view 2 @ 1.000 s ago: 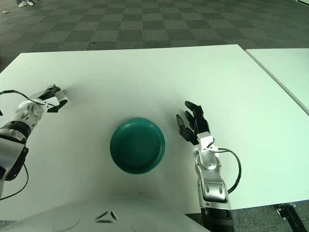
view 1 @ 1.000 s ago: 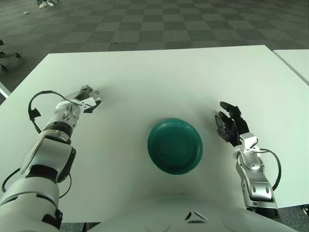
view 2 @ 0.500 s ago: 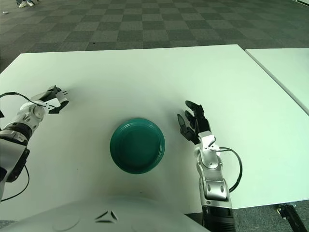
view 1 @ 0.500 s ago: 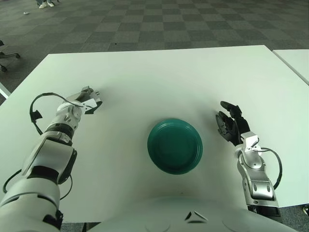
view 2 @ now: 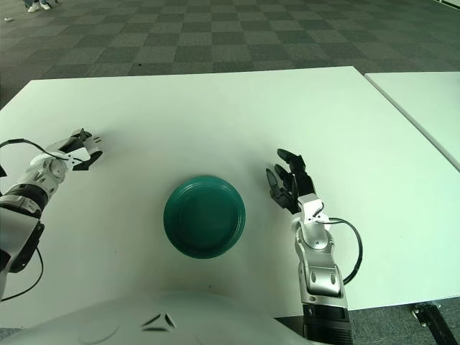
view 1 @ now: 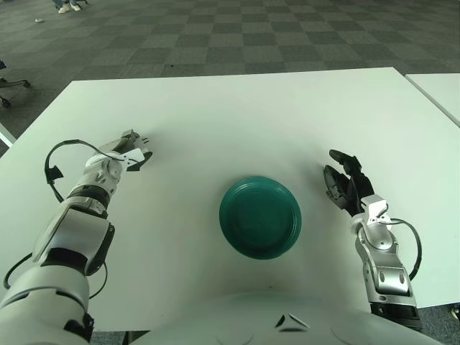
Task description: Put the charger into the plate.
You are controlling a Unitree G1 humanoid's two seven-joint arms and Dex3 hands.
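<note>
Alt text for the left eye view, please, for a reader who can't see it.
A round dark green plate sits empty on a white table. The left hand shows far to its left, fingers spread open and holding nothing; the black-fingered right hand shows open just to its right.

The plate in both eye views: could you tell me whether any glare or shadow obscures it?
Left eye view: the green plate shows only a faint sheen, its rim readable, on the evenly lit white table. Right eye view: the same, with no hard shadow across it.

Office: checkered carpet tiles (view 1: 237, 32)
</note>
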